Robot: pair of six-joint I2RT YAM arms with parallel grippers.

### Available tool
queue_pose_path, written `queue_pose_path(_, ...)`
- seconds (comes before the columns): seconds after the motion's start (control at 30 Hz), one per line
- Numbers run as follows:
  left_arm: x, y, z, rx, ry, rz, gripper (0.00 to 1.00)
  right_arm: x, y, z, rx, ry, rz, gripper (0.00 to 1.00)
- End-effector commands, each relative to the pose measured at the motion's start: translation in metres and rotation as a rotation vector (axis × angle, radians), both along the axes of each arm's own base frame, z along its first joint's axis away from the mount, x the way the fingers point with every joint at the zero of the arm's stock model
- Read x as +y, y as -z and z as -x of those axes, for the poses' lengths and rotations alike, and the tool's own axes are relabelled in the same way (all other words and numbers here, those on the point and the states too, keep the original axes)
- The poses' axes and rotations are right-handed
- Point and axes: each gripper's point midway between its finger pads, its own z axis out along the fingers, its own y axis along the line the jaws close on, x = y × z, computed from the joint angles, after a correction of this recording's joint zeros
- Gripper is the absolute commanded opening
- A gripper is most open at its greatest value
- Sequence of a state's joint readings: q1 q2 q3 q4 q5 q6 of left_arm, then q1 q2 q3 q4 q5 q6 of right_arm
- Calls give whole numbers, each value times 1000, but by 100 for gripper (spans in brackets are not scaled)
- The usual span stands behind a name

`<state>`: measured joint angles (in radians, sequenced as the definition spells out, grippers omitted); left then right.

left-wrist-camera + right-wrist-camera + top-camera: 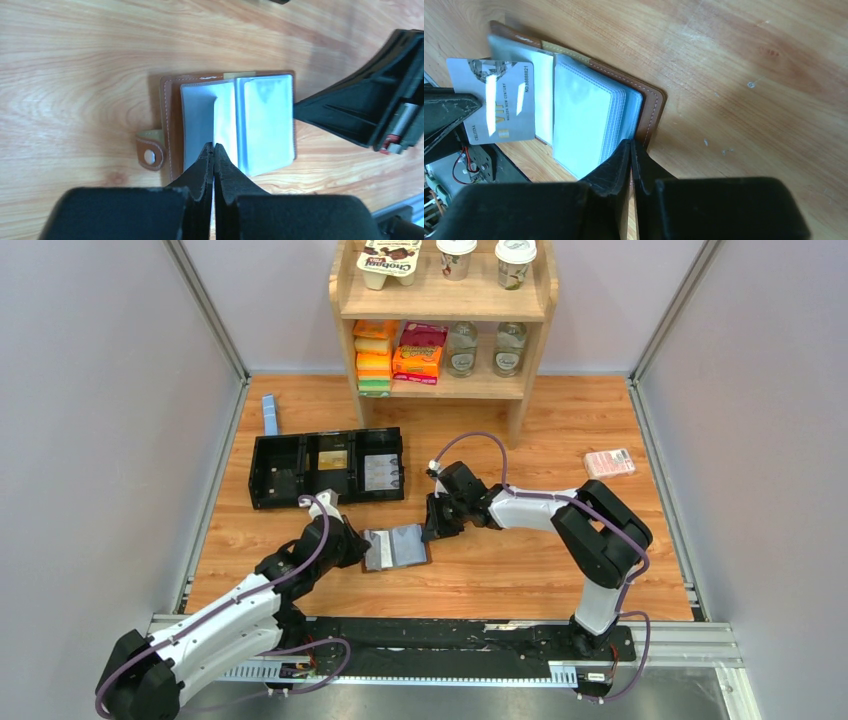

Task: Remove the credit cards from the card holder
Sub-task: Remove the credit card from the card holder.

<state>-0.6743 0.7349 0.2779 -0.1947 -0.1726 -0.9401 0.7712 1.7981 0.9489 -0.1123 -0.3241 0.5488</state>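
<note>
The card holder [398,546] lies open on the wooden table, brown leather outside, grey-blue pockets inside [265,120]. My left gripper [358,545] is at its left side, shut [214,146] on a silvery credit card [499,102]. The card sticks out over the holder's left page and shows edge-on [223,117] in the left wrist view. My right gripper [437,528] is shut [630,142] on the holder's brown right edge [651,107]. Its black fingers [340,107] touch that edge in the left wrist view.
A long black compartmented tray [256,472] sits behind the holder, with a narrow blue strip [269,414] beyond it. A pink-red packet [609,462] lies at the right. A wooden shelf [445,310] with drinks and snacks stands at the back.
</note>
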Motion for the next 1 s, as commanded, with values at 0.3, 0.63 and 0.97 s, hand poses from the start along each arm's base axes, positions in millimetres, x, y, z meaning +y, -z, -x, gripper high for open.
queue_pose_path(0.3,9,-33,-7,-101,37,-74,0,-25,-19,-2,-84,-26,114,25)
queue_pose_path(0.63,-8,-109,-7,-371,251,-73,0,-17,-120,-17,-311,-115,18,61)
queue_pose_path(0.97,-48,-181,20,-587,598,0,0,-7,-211,24,-576,-472,-235,75)
